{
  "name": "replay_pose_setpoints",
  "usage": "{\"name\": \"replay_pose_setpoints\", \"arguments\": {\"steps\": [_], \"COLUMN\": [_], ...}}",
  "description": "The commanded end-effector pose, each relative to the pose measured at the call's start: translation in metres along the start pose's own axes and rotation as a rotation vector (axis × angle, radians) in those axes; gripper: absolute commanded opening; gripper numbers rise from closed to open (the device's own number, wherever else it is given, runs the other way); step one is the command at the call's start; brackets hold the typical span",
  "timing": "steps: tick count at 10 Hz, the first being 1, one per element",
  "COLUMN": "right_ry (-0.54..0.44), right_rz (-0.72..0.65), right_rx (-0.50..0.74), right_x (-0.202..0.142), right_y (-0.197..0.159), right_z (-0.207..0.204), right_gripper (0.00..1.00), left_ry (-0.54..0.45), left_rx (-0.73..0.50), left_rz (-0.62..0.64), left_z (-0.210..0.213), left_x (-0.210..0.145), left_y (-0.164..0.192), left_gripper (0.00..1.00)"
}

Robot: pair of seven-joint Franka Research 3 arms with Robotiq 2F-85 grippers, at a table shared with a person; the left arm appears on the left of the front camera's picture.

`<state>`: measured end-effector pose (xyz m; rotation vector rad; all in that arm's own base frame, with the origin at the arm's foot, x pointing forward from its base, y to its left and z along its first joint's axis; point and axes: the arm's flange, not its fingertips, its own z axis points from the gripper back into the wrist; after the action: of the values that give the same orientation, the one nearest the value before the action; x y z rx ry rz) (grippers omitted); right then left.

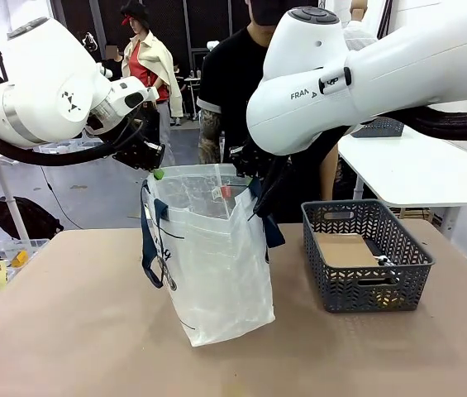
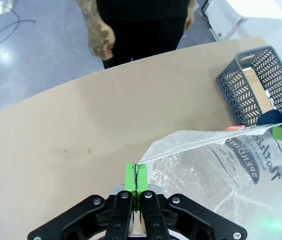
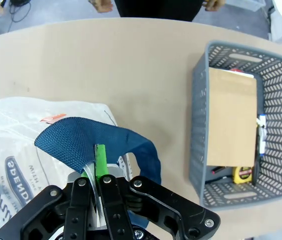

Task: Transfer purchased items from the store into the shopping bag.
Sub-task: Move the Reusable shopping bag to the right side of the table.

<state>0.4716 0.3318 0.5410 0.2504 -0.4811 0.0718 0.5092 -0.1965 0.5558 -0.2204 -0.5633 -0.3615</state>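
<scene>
The shopping bag stands upright mid-table, translucent white with navy straps. My left gripper is shut on its left rim; the left wrist view shows the green pads pinching the plastic edge of the bag. My right gripper is shut on the opposite rim, its pads clamped beside a navy strap. Together they hold the mouth open. The store, a dark grey mesh basket, sits to the right. In the basket lie a tan flat piece, a yellow item and a white stick-like piece.
A person in black stands at the far side, one hand hanging near the table edge. A clear bin with goods sits off the table's left end. A white table stands behind the basket.
</scene>
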Motion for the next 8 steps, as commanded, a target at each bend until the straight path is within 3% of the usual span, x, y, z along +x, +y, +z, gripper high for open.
{"name": "replay_pose_setpoints", "arguments": {"steps": [1, 8], "right_ry": [0.000, 0.000], "right_rz": [-0.003, -0.003], "right_rx": [-0.005, -0.005], "right_x": [0.0006, 0.0006], "right_y": [-0.0020, -0.0020], "right_z": [0.0012, 0.0012], "right_gripper": [0.00, 0.00], "left_ry": [-0.003, -0.003], "left_rx": [0.012, 0.012], "left_rz": [0.012, 0.012], "left_z": [0.0022, 0.0022], "left_x": [0.0007, 0.0007], "left_y": [0.0033, 0.0033], "left_gripper": [0.00, 0.00]}}
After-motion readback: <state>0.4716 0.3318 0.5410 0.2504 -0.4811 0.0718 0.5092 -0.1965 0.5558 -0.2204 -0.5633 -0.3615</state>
